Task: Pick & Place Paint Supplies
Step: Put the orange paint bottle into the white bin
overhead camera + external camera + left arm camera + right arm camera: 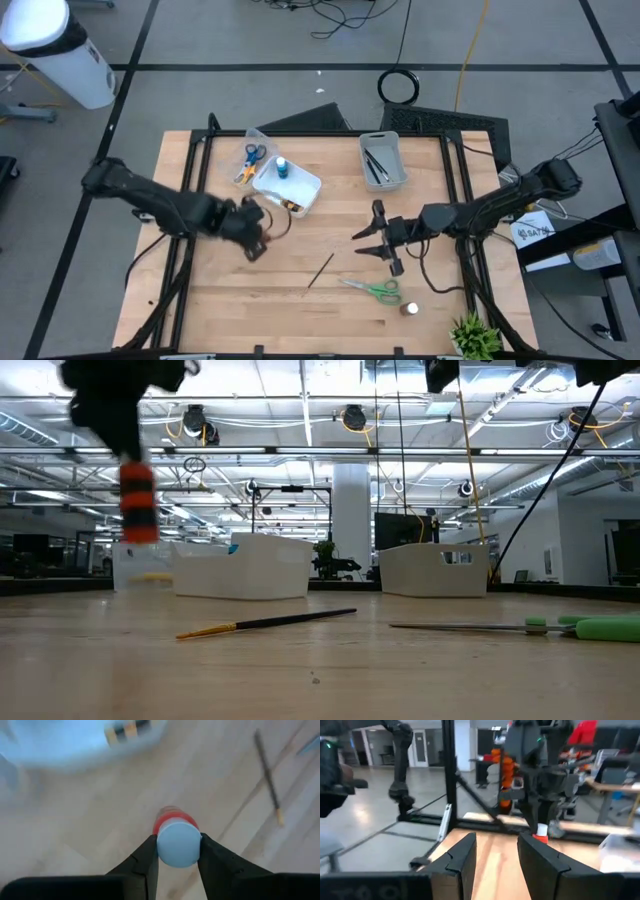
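Paint bottle (176, 841), small and round, with a red-orange body and a pale end facing the wrist camera, sits pinched between the two dark fingers (144, 861) of the left end effector (255, 232). In the low view the bottle (138, 502) hangs clear above the surface, so it is lifted, at the left-centre of the wooden surface (300, 305), just near of the white bin (290, 186).

That white bin holds a blue bottle (282, 168); scissors with yellow and blue handles (249, 162) lie in the clear bin (243, 150) just left of it. A second white bin (383, 160) at the far right-centre holds thin dark brushes (376, 162). On the open middle of the surface lies a dark paintbrush (320, 270) with a yellowish tip, and right of it, nearer the front edge, green-handled scissors (372, 289) and a small bottle (409, 309) close by.

The right end effector (385, 243) hovers right of centre, its fingers (461, 860) parted with nothing between them. Bare wood separates the two arms.

The surface is light wood in a black frame, and a small green plant (474, 338) stands at its near right corner. Beyond is a large hall with ceiling lights and a grey floor with cables.
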Controlling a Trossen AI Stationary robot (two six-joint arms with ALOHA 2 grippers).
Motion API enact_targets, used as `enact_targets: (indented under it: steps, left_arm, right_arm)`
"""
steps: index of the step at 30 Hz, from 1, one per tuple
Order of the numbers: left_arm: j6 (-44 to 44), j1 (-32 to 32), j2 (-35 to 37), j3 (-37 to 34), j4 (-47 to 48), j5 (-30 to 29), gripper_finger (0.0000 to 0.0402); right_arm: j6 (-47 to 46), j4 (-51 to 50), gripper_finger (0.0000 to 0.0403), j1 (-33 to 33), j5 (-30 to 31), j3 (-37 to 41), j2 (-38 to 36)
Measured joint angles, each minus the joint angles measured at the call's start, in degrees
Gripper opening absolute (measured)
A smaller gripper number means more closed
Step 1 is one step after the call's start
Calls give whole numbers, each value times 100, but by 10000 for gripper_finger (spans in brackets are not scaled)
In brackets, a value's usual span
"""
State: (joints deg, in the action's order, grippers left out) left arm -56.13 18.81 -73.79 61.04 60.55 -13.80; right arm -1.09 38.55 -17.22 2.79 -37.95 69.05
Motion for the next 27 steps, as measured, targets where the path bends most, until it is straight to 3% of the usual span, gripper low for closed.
enact_targets:
  steps: [6, 11, 14, 17, 27]
  left_arm:
    - [1859, -1450, 73, 1744, 1247, -259, 112]
    - [3353, -3086, -184, 2650, 1402, -72, 112]
    - [3833, -3884, -492, 2569, 1424, 353, 112]
    - [4137, -4287, -878, 2304, 1262, 610, 112]
    - [4210, -4416, -1249, 1366, 57, 1077, 112]
  right_arm:
    - [490, -72, 130, 618, 26, -2, -371]
    - [722, -423, 130, 1531, 13, -2, -578]
    - [687, -658, 130, 2024, -8, -2, -588]
    - [659, -954, 130, 2463, -439, -2, -590]
    - [672, -1392, 130, 3393, -1054, -2, -590]
